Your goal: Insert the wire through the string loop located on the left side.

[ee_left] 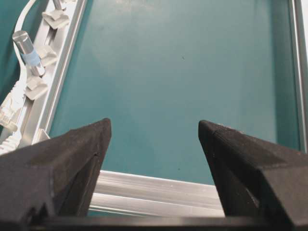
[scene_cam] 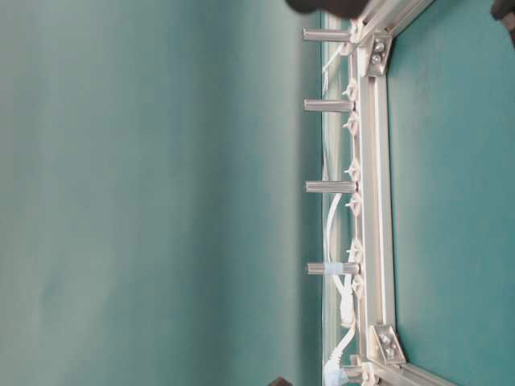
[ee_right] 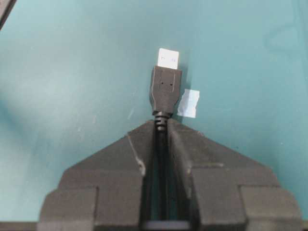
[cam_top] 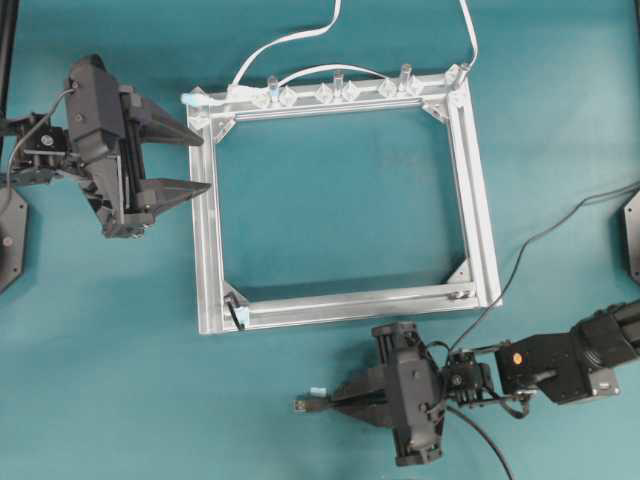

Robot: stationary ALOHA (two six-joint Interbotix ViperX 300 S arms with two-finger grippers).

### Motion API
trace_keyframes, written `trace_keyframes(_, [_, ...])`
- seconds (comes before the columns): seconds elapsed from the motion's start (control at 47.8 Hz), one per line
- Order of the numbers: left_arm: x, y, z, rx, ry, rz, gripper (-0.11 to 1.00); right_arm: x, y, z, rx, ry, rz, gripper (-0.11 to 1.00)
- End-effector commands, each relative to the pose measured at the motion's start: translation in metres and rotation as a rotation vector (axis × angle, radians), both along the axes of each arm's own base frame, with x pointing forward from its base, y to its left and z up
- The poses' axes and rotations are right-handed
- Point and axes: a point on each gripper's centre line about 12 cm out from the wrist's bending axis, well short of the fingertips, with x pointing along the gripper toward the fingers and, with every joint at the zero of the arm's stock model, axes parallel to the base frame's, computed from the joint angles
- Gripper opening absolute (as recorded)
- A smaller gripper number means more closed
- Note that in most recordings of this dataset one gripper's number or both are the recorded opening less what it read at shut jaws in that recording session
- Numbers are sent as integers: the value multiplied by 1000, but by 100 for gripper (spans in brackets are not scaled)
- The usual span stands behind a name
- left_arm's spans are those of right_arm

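Note:
The wire's black plug (ee_right: 165,89) with its silver tip pokes out in front of my right gripper (ee_right: 161,122), which is shut on the wire just behind the plug. Overhead, that gripper (cam_top: 335,398) lies below the frame's near bar, with the plug (cam_top: 303,404) pointing left. The wire (cam_top: 540,240) trails off to the right. The string loop (cam_top: 236,312) hangs dark at the near-left corner of the silver frame (cam_top: 480,200). My left gripper (cam_top: 203,160) stands open at the frame's left bar, nothing between its fingers (ee_left: 91,144).
A white cable (cam_top: 290,40) runs along the frame's far bar through clear clips and posts (cam_top: 335,90). A small white tape scrap (ee_right: 188,103) lies on the teal table beside the plug. The table-level view shows the posts (scene_cam: 330,186) on the frame bar (scene_cam: 374,201).

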Motion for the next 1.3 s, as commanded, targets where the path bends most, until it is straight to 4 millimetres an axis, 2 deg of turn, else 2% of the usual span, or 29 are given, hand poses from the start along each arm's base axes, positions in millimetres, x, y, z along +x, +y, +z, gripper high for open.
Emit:
trace_keyframes(0.0, [2, 0, 5, 10, -18, -4, 80, 2, 8, 4, 10, 22, 18, 10])
trace_keyframes(0.293, [2, 0, 5, 9, -19, -5, 80, 5, 9, 9, 18, 4, 17, 10])
trace_keyframes(0.9, [-2, -1, 6, 8, -3, -9, 80, 5, 4, 60, 70, -78, 10, 10])
trace_keyframes(1.277, [-27, -13, 12, -2, 18, -39, 80, 7, -9, 91, 88, -101, 3, 10])
